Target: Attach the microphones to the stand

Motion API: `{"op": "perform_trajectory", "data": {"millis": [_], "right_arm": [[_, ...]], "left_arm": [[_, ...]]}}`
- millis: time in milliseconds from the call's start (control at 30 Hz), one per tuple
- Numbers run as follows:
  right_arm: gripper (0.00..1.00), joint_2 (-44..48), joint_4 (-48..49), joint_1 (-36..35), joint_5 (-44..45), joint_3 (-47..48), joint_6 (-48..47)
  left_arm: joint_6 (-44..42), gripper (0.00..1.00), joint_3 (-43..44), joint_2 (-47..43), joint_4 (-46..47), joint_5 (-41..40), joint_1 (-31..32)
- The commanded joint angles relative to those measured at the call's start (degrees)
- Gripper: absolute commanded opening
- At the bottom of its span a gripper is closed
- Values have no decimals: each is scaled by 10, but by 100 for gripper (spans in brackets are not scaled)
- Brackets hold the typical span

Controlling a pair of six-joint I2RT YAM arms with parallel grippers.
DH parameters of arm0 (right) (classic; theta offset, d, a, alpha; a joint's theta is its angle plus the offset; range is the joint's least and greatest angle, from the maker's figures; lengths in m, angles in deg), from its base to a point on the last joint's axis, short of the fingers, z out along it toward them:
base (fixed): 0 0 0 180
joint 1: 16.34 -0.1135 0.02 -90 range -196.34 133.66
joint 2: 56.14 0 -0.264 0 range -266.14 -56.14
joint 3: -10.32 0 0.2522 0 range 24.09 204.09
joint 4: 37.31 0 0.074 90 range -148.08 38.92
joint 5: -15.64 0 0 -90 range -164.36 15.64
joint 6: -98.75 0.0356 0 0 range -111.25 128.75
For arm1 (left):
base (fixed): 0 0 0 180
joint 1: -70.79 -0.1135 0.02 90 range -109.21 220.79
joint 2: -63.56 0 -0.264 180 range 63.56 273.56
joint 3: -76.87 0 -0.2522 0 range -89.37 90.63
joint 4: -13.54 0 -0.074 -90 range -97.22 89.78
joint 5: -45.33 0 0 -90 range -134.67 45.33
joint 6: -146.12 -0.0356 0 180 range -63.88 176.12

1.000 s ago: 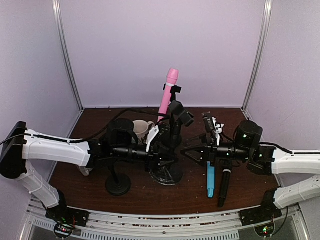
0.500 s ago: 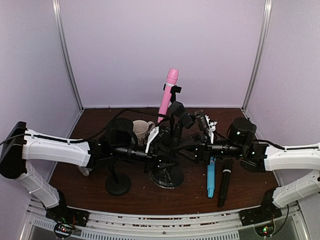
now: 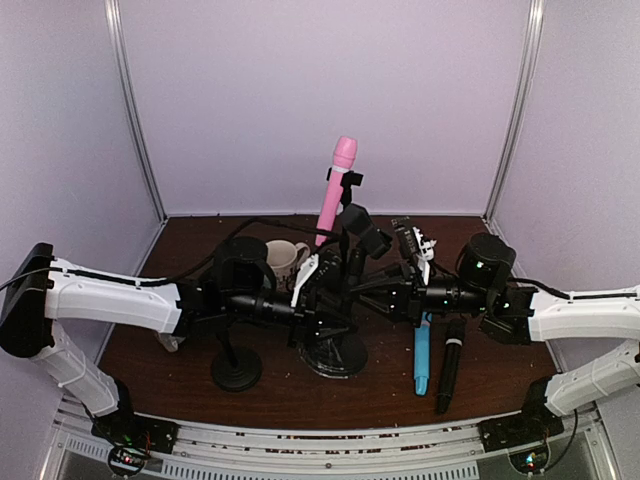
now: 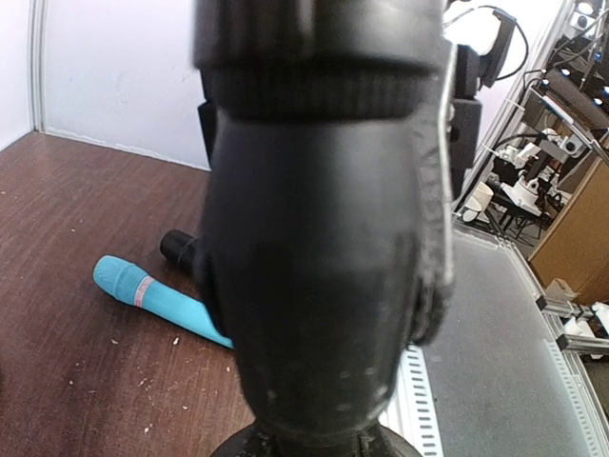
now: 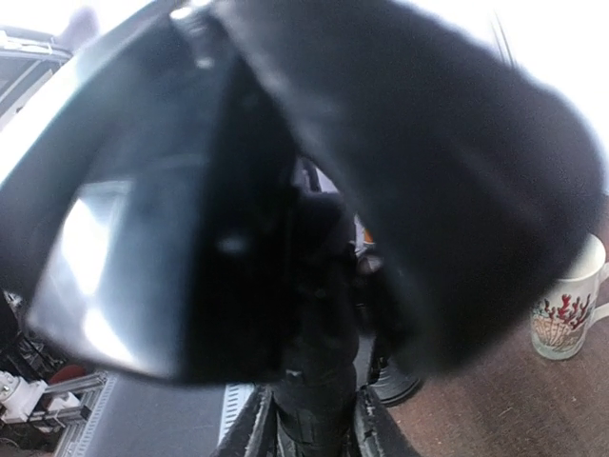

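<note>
The pink microphone (image 3: 336, 195) sits upright in the top clip of the black stand (image 3: 335, 345) at the table's middle. The light blue microphone (image 3: 422, 358) and the black microphone (image 3: 448, 372) lie side by side on the table to the right; both also show in the left wrist view, blue (image 4: 157, 300) and black (image 4: 181, 248). My left gripper (image 3: 322, 285) is shut on the stand's column, which fills the left wrist view (image 4: 324, 238). My right gripper (image 3: 374, 290) is closing just right of the stand's lower clip (image 3: 368, 235), its fingers (image 5: 257, 428) either side of a dark stand part.
A second, smaller black stand (image 3: 236, 366) is at the front left. A white mug (image 3: 285, 258) with a red pattern stands behind it and shows in the right wrist view (image 5: 566, 305). The enclosure walls close in the back and sides.
My right gripper has barely moved. The left arm, the stand and all three microphones have not moved.
</note>
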State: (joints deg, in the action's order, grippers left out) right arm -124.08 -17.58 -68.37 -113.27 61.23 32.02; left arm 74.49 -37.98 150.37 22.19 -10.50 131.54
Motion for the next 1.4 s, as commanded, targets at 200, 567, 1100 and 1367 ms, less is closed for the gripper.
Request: {"op": "perform_trajectory", "data": {"millis": [200,567,1100,1367], "right_arm": [[0,10,-55,-53,152,41,-26],[0,-13,-295,-162,497,161,43],[56,56,-157,-64,123,77,-42],[53,21,-88,-51,65,76,-23]], "left_arm": [[3,0,38,-5,2,-126,2],[1,0,16,-25,4,-214,2],[-47,0,-35,-71,73,-55,2],[-42,0,-27,-65,79,-35,2]]}}
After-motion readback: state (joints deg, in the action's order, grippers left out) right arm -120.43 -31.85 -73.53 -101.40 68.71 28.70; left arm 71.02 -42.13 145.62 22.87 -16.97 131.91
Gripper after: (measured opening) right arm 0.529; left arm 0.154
